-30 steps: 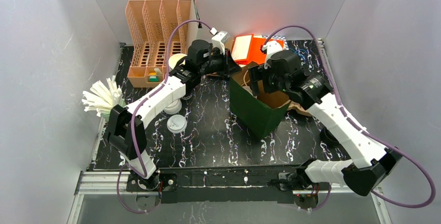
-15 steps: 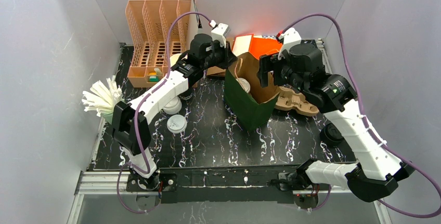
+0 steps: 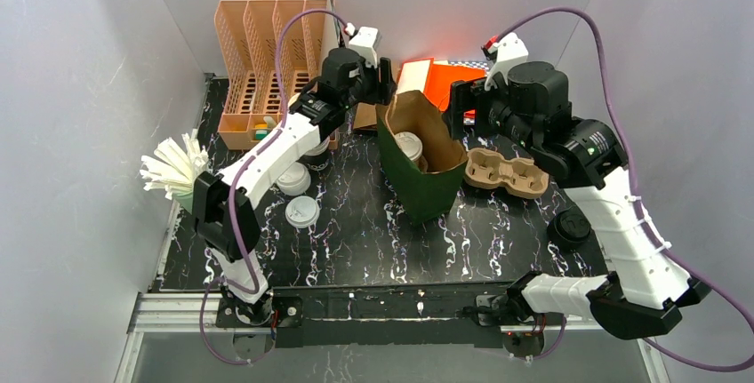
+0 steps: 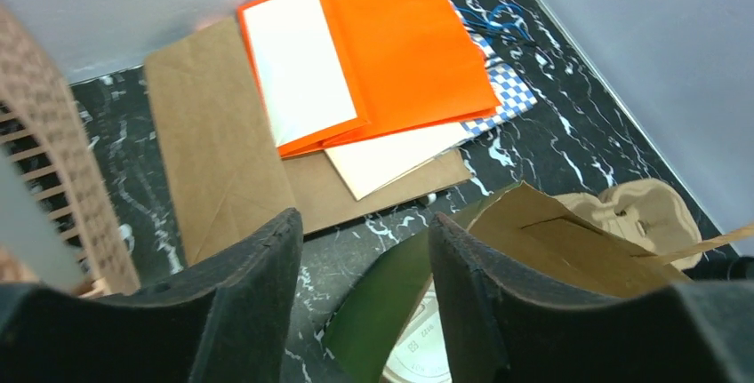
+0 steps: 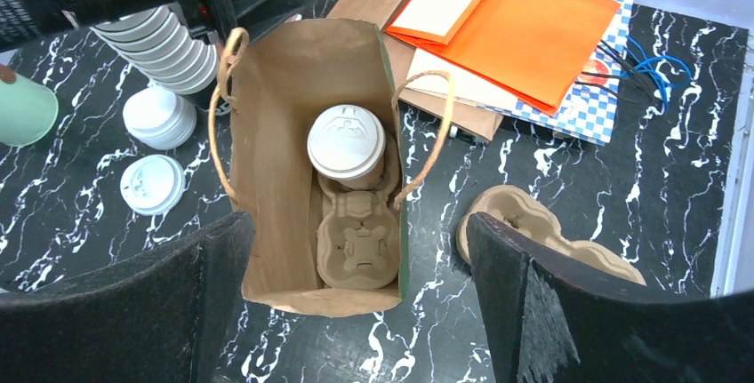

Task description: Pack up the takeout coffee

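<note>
The takeout coffee (image 3: 408,146) is a white lidded cup (image 5: 346,141) standing inside the open green paper bag (image 3: 418,195), in a cardboard carrier (image 5: 360,241). In the left wrist view only an edge of its lid (image 4: 418,356) shows past the bag's green wall (image 4: 373,312). My left gripper (image 3: 384,79) hovers at the bag's back left rim, jaws apart (image 4: 364,223) and holding nothing. High above the bag mouth, my right gripper (image 3: 467,109) is wide open (image 5: 356,223) and empty.
A second cardboard carrier (image 3: 507,172) lies right of the bag. Flat orange and brown bags (image 4: 391,54) lie behind it. A stack of white cups (image 5: 164,41) and loose lids (image 3: 302,211) sit left, near the peach organiser (image 3: 258,54) and straws (image 3: 173,165).
My left gripper went from shut at the bag's rim to open. The bag shifted left and stands more upright. My right arm rose and drew back.
</note>
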Motion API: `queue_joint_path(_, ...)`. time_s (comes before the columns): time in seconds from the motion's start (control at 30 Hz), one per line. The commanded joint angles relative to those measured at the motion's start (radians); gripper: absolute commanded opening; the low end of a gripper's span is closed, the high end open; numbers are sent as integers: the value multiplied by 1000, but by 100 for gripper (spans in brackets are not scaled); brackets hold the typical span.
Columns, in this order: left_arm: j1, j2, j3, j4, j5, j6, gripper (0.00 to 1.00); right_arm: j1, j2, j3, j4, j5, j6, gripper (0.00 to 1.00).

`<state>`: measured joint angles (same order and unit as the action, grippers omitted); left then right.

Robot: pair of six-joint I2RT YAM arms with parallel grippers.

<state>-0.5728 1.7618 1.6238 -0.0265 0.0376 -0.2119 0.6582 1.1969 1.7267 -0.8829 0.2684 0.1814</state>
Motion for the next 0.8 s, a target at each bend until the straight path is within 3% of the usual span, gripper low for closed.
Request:
queue_joint_path(0.0, 1, -170, 41, -88, -184, -29, 54, -2, 33, 54, 8, -54, 7, 98)
queue_joint_path(0.1, 1, -256, 15, -154, -283, -43, 55, -2, 48, 55, 27, -82, 6, 98)
queue_joint_path(0.27, 1, -383, -13, -320, -563, -159, 62, -3, 83, 64, 33, -121, 16, 98)
queue_joint_path(0.37, 1, -415, 2, -438, -665, -195, 59, -2, 88, 51, 51, -149, 24, 97)
queue_joint_path(0.47, 2, -403, 27, -557, -748, -216, 53, -3, 81, 20, 82, -179, 31, 97)
queue_joint_path(0.67, 12, -306, 127, -766, -919, -298, 54, -2, 96, 19, 84, -214, 47, 97)
queue_joint_path(0.77, 50, -238, 177, -867, -937, -366, 54, -2, 96, 20, 85, -219, 44, 97)
